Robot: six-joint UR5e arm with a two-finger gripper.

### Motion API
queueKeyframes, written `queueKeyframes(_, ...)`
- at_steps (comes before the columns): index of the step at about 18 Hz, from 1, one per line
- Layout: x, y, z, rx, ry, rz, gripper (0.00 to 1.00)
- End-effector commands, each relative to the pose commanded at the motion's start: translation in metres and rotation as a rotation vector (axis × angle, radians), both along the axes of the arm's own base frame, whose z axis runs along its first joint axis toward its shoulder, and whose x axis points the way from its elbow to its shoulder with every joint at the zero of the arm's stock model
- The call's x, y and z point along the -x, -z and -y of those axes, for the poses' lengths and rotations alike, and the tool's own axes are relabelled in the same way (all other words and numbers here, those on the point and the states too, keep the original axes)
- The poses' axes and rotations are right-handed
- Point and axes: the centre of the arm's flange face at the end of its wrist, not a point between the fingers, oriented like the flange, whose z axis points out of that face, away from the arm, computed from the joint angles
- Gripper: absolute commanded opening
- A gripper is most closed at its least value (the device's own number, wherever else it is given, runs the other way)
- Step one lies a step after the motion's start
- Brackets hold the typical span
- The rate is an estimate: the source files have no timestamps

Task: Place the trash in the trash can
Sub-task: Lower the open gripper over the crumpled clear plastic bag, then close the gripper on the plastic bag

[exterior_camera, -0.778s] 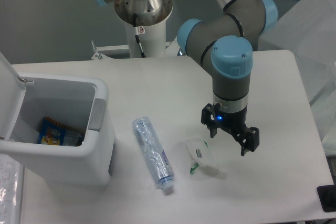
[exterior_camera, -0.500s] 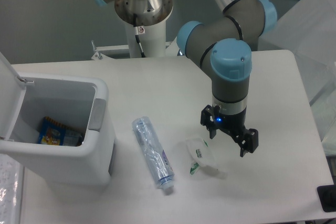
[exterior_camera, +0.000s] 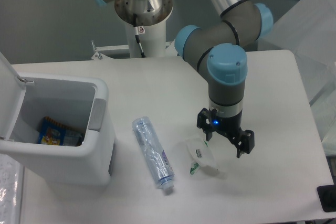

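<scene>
Near the middle of the bench (exterior_camera: 157, 85), toward its front edge, the end effector (exterior_camera: 224, 139) hangs with jaws apart and nothing between them. Over the last second it has drifted toward the left edge and slightly toward the front — now nearly above the crumpled wrapper (exterior_camera: 201, 157), the right finger still off to the wrapper's right. Judgement: the arm is lining up for a grasp on the wrapper; no descent yet, so no piece of trash is collected at this point.

The crushed bottle (exterior_camera: 153, 153) lies flat on the bench, just left of the wrapper, its long axis running from the rear toward the front edge with the cap end nearest the front. Neither piece has shifted.

The trash can (exterior_camera: 79, 153) sits at the left edge, lid (exterior_camera: 8, 90) swung up and open. A blue snack packet (exterior_camera: 58, 133) is already inside.

Obstacles: the bottle lies between the wrapper and the can — a low carry could clip it. The can's near wall also calls for lift before release. Otherwise the path looks free.
</scene>
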Motion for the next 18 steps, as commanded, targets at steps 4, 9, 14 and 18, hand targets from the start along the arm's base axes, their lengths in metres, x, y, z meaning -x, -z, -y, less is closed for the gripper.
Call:
queueKeyframes(4, -0.006, 0.019, -0.004, -0.006, -0.119, 0.051, 1.00)
queueKeyframes(9, -0.027, 0.030, -0.022, -0.054, -0.374, 0.124, 1.00)
queueKeyframes(14, -0.042, 0.060, -0.015, 0.027, -0.405, 0.123, 1.00)
queueKeyframes(18, -0.061, 0.094, -0.002, 0.140, -0.401, 0.108, 1.00)
